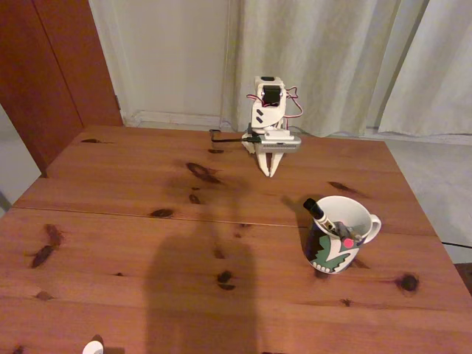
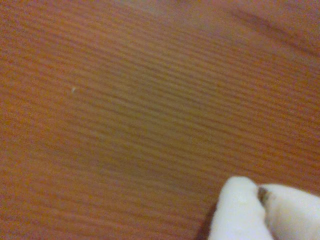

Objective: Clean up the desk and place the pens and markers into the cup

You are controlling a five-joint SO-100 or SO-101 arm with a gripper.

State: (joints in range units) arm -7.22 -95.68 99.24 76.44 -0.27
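- The pens and markers [image 1: 330,222] stand inside the cup [image 1: 340,234] in the fixed view: we make out a black-capped marker leaning out to the left over the rim, and a dark stick with a red-pink tip lower down against the inner wall. Whether a third, green one is among them we cannot tell; the inside is too small and dim.
- The cup stands upright on the right half of the desk [image 1: 133,221], handle to the right in that view, in front of the seam that runs across the boards.
- The gripper [image 1: 268,169] hangs at the far edge of the desk, the arm folded back on its base, fingertips pointing down close to the wood and well apart from the cup.
- Its two white fingertips [image 2: 240,210] lie pressed together in the wrist view over bare wood grain, so we read the gripper as closed with nothing in it.
- We see no loose pen on the desk; a small white thing [image 1: 93,346] at the near edge is cut off and we cannot name it.
- We judge the task to be at its end, with the arm parked. The next move, if any, calls only for checking that nothing is left out.
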